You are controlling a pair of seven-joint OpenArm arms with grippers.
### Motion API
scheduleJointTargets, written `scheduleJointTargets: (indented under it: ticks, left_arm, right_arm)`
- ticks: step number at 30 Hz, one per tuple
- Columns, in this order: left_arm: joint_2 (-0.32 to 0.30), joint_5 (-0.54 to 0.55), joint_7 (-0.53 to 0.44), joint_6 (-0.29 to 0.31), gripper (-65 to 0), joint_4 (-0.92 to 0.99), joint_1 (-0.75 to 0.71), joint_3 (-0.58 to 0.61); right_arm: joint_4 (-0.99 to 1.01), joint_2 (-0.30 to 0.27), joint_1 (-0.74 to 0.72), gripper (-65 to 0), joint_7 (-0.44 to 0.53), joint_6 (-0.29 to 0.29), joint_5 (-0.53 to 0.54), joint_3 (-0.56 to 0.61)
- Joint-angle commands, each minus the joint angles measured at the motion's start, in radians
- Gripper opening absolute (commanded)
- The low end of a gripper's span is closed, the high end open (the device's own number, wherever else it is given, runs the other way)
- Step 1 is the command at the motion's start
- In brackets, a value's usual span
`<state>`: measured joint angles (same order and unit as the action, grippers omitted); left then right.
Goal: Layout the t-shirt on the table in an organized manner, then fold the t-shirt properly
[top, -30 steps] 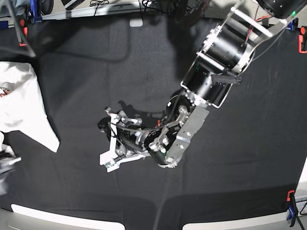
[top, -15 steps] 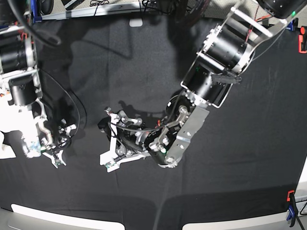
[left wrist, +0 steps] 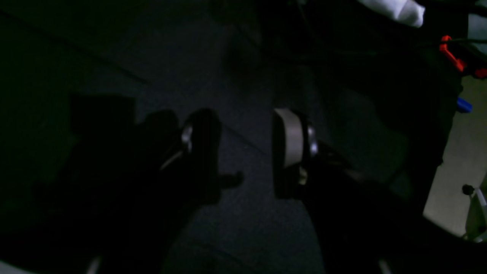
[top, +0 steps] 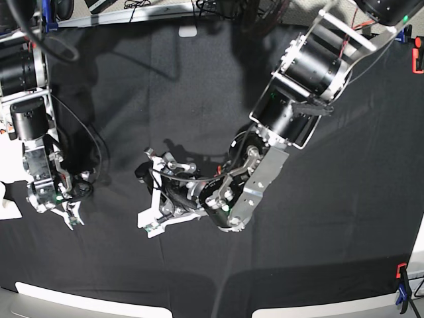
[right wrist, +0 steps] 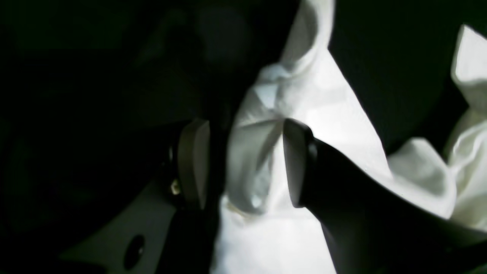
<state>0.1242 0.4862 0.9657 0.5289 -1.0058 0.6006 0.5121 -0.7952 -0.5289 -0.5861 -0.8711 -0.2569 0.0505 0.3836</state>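
Jaws on both arms gape: right straddling rumpled white t-shirt (right wrist: pixel 304 95), left above matte black table (left wrist: pixel 243 76).

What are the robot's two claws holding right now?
Nothing. The left gripper is open over bare table. The right gripper is open too, with a fold of the t-shirt between its jaws, not pinched yet.

One white t-shirt (right wrist: pixel 312 95); one black-draped surface (top: pixel 199 79); two robot arms, each with one end effector: left (top: pixel 154 195), right (top: pixel 66 213); two orange clamps (top: pixel 417 56) visible at right edge.
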Motion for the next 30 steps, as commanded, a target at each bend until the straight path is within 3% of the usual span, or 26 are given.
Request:
scheduleJointTargets:
  ticks: [1, 13, 15, 19, 24, 30]
  left_arm:
    - [0.023, 0.019, -0.023, 0.006, -41.3, -0.016, 0.031, -0.002]
    - [0.023, 0.019, -0.023, 0.006, -41.3, -0.016, 0.031, -0.002]
    - [0.023, 0.019, -0.023, 0.006, -41.3, -0.016, 0.031, -0.002]
    - [0.022, 0.019, -0.023, 0.006, -41.3, -0.016, 0.032, -0.002]
    - [0.023, 0.019, -0.055, 0.006, -41.3, -0.016, 0.031, -0.002]
    - [0.022, -0.002, -0.067, 0.003, -41.3, -0.016, 0.031, -0.002]
  right_arm:
    - [-0.027, -0.017, -0.034, -35.5, -0.010, 0.011, -0.021, -0.005]
    - [-0.039, -0.026, -0.025, -35.6, -0.011, 0.011, -0.021, -0.005]
    - [-0.039, -0.025, -0.014, -41.0, -0.011, 0.012, -0.021, -0.005]
    - [-0.039, -0.025, 0.008, -65.0, -0.011, 0.026, -0.021, -0.005]
    - [-0.050, 0.000, 0.013, -65.0, -0.013, -0.010, 0.028, -0.005]
    - [-0.113, 0.121, 0.013, -65.0, -0.035, -0.023, 0.061, -0.005]
